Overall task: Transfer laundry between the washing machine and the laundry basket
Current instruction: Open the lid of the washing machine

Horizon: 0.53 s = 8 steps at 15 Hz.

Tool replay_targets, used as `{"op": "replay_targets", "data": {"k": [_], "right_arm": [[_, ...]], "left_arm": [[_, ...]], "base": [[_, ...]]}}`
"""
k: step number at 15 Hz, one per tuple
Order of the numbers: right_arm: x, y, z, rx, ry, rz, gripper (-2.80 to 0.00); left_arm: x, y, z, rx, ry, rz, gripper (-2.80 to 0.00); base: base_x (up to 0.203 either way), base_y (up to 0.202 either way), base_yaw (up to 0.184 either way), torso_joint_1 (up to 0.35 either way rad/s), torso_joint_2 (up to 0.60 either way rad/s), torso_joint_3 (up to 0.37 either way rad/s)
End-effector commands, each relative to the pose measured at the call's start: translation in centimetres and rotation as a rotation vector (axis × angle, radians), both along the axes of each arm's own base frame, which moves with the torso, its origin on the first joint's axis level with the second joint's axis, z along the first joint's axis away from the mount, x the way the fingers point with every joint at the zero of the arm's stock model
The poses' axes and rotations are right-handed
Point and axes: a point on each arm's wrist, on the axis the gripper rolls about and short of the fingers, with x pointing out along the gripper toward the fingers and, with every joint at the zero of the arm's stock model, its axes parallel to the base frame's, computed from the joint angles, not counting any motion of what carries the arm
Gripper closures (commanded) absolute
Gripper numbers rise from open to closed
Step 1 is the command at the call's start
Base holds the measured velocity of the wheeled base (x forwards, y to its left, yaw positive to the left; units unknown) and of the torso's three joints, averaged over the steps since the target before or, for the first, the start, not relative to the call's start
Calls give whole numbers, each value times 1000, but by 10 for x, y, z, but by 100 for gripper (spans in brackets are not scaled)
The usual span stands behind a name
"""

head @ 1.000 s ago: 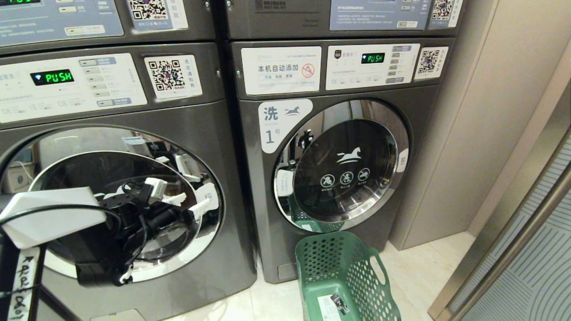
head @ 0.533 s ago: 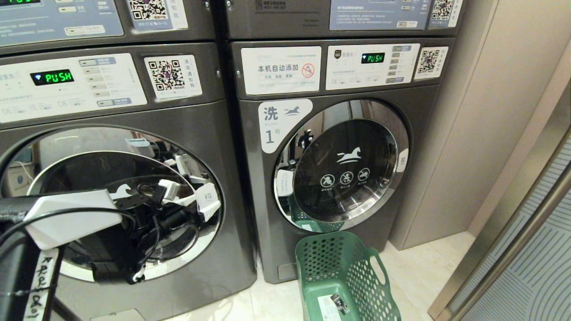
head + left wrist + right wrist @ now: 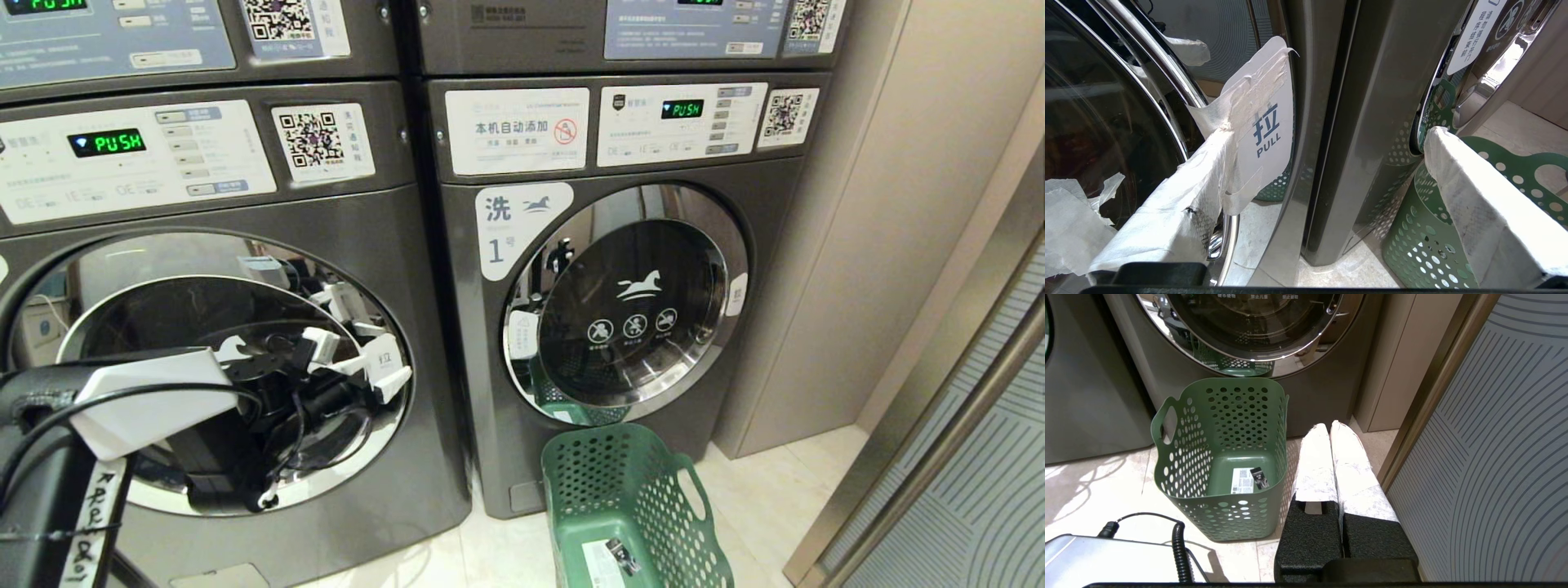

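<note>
Both left gripper (image 3: 359, 359) jaws gape wide at the PULL tag (image 3: 1265, 130).

Warm, even indoor light; bright glare and mirror reflections on the chrome door rims (image 3: 727, 269); soft shadows on the pale floor tiles (image 3: 1094, 486); close fingers (image 3: 1486, 204) slightly soft in the left wrist view.

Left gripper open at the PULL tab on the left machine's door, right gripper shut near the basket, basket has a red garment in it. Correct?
Not quite: the laundry basket holds no garment, only a label on its floor, as the right wrist view shows. The left gripper is open at the PULL tab; the right gripper is shut beside the basket.
</note>
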Motion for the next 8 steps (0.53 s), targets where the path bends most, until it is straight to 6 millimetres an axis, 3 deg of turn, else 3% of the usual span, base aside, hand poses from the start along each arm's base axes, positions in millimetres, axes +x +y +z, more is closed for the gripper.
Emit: {"op": "replay_targets", "data": {"k": [1, 8], "right_arm": [[0, 0, 0, -1, 1, 1, 0], [0, 0, 0, -1, 1, 1, 0]], "left_arm": [[-1, 0, 4, 0, -16, -1, -280], [-17, 1, -1, 9, 16, -1, -280]], "base": [[0, 0, 0, 0, 0, 0], [0, 0, 0, 0, 0, 0]]}}
